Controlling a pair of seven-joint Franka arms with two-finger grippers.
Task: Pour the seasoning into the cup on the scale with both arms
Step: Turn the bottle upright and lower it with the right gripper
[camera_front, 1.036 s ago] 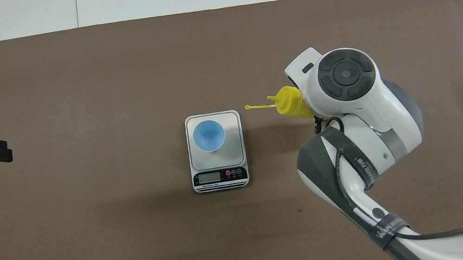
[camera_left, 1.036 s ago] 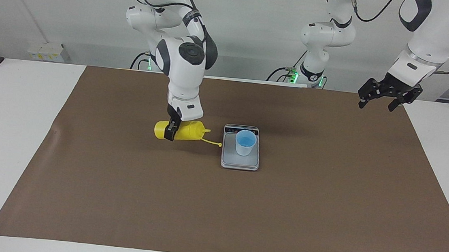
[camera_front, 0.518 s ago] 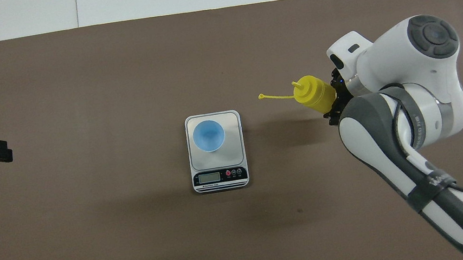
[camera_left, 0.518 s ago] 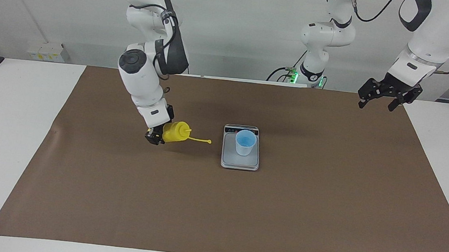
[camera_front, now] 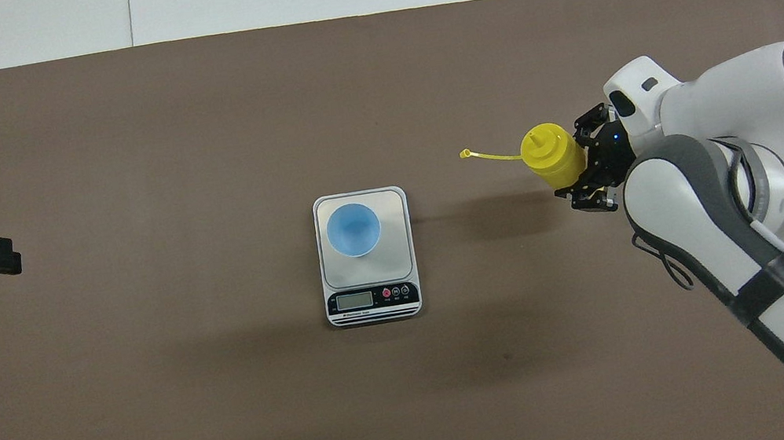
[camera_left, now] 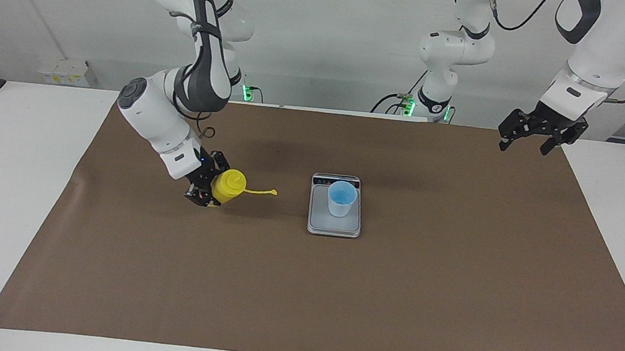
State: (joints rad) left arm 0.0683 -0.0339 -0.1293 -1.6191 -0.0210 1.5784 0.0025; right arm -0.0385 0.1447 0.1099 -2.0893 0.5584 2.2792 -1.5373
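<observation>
Facing view: right gripper (camera_left: 205, 187) clamps the yellow plastic squeeze bottle (camera_left: 228, 185) over the brown mat (camera_left: 302, 288), toward the right arm's end from the silver-grey scale (camera_left: 334, 222) carrying the light blue cup (camera_left: 341, 198). Left gripper (camera_left: 541, 133) waits, jaws wide, empty. Overhead view: bottle (camera_front: 553, 154) tilted, strap trailing toward the scale (camera_front: 369, 272).

Glossy plastic bottle (camera_left: 228, 185), matt paper mat (camera_left: 336, 291)

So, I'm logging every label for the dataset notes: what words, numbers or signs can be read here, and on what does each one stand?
None can be read outright.
Scale display strip: the screen shows no legible digits; the marks on its buttons are too small.
Right arm dark band: white lettering, too blurred to read.
Seasoning bottle, held in the right gripper: no label visible.
Cup: no print visible.
</observation>
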